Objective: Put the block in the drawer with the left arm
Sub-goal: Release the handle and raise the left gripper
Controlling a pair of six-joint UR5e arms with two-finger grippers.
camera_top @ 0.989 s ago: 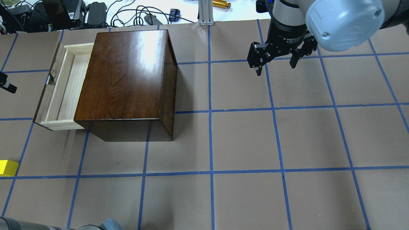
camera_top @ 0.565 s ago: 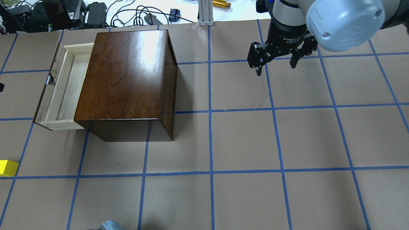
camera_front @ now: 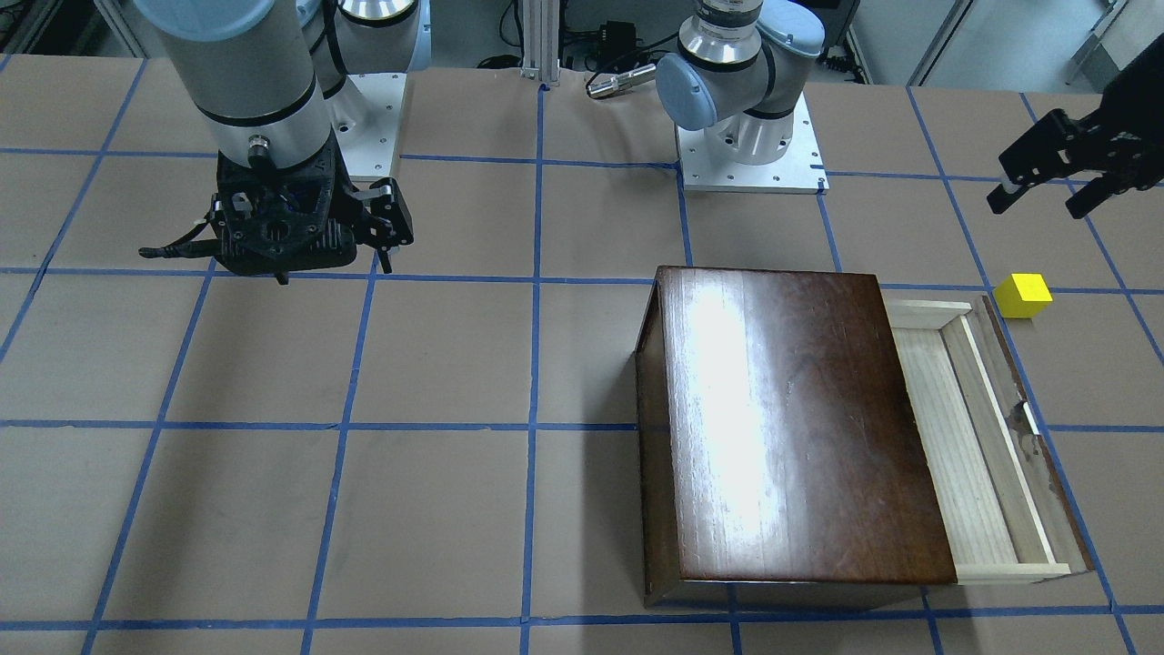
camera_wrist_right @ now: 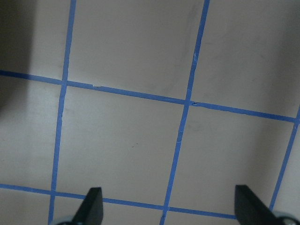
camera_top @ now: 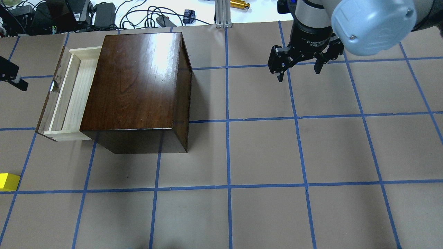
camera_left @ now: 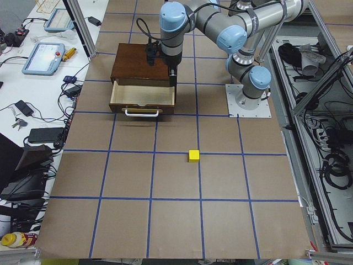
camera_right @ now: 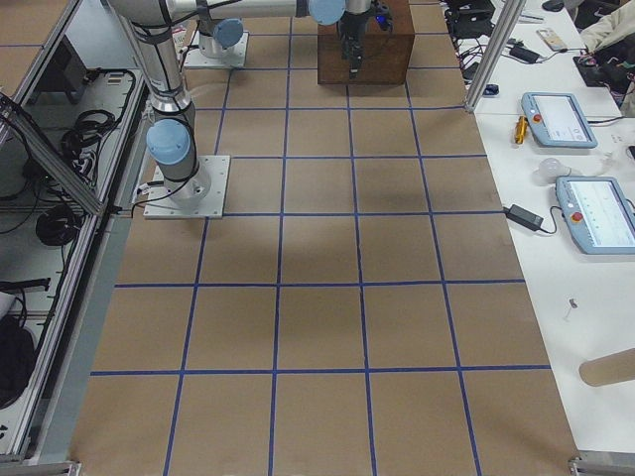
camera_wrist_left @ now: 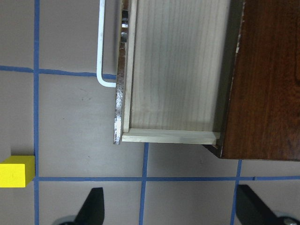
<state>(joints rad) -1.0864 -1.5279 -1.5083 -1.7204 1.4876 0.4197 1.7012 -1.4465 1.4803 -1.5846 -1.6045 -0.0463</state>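
My left fingers (camera_wrist_left: 92,206) are spread wide, tips pointing down at the table (camera_wrist_left: 70,122) from well above it, w/ brown table & a blue tape line (camera_wrist_left: 187,178) showing b/w them. The block (camera_wrist_left: 16,171) sits on the table out past the finger on the wrist view's left side, a bit ahead of the tips. It's not b/w the fingers and touches neither one. It lies right by the tape line. The drawer (camera_wrist_left: 173,70) is straight ahead of the fingers, pulled out of the cabinet (camera_wrist_left: 267,79), pale wood floor showing. Its near corner lies ahead of the gap b/w my fingers. Its white handle (camera_wrist_left: 99,47) runs along the dark front panel, on the block's side. The cabinet is ahead of the other finger. The block is outside the drawer, apart from it, out beyond the front panel. My right fingers (camera_wrist_right: 91,204) are wide too. They point down over table & tape lines, well apart from the rest, on the far side of the cabinet from the block.
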